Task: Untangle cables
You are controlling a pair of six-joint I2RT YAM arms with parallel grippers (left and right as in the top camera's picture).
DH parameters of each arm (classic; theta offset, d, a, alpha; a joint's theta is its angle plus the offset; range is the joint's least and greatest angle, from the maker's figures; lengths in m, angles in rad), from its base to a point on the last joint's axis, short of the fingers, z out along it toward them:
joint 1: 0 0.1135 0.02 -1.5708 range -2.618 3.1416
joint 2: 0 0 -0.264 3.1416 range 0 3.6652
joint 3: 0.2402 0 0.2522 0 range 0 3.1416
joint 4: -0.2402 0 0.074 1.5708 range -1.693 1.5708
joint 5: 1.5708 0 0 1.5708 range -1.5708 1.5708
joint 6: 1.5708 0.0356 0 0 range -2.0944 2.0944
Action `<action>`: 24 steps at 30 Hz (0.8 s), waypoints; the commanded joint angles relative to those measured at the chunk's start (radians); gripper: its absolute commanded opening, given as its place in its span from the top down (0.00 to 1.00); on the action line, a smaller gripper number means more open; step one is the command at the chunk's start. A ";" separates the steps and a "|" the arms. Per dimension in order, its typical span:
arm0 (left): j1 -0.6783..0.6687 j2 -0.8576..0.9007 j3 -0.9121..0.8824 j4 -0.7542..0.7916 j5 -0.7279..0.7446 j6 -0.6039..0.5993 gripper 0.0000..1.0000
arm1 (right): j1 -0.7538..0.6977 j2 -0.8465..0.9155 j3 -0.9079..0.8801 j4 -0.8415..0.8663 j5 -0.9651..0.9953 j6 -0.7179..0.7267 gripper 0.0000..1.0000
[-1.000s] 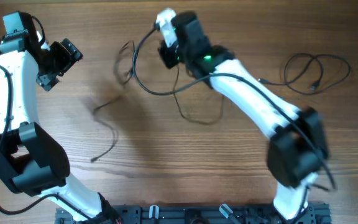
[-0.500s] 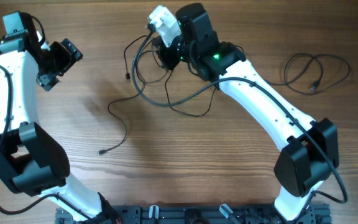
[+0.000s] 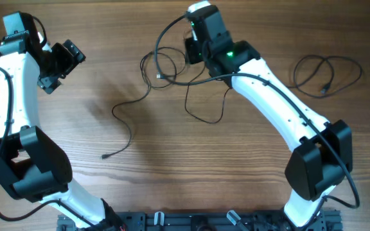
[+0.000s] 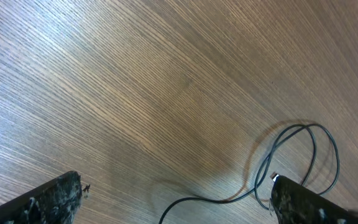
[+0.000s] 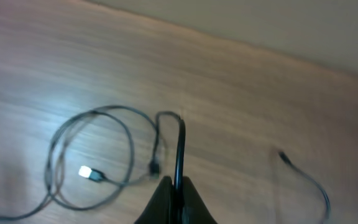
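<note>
pinching cable (image 5: 180,143), right gripper (image 5: 176,185), left gripper (image 4: 176,194) agape

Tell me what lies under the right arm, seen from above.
Thin black cables loop out from beneath the right arm near its wrist. The arm covers how they run there.

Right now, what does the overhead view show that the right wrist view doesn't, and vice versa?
Only overhead: the left gripper, open and away from the cords, plus a separate cable coiled at the right end of the table. Only right wrist: the right gripper seen close, shut on a black strand, and the table's far edge. Both: the looped cable lying on the wooden table.
</note>
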 commanded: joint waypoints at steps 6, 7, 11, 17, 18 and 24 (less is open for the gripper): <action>0.000 0.006 -0.006 0.000 -0.013 0.005 0.00 | -0.057 0.017 -0.007 -0.160 0.112 0.160 0.96; 0.000 0.006 -0.006 0.000 -0.013 0.005 0.00 | -0.062 0.017 -0.011 -0.176 0.111 0.161 0.96; 0.000 0.006 -0.006 0.000 -0.013 0.005 0.00 | -0.083 0.017 -0.036 -0.222 0.111 0.184 0.96; 0.000 0.006 -0.006 0.000 -0.013 0.005 0.00 | -0.091 0.017 -0.101 -0.238 0.123 0.209 0.96; 0.000 0.006 -0.006 0.000 -0.013 0.005 0.00 | -0.091 0.017 -0.114 -0.238 0.136 0.209 0.96; 0.000 0.006 -0.006 0.000 -0.013 0.005 0.00 | -0.111 0.017 -0.187 -0.234 0.174 0.209 0.96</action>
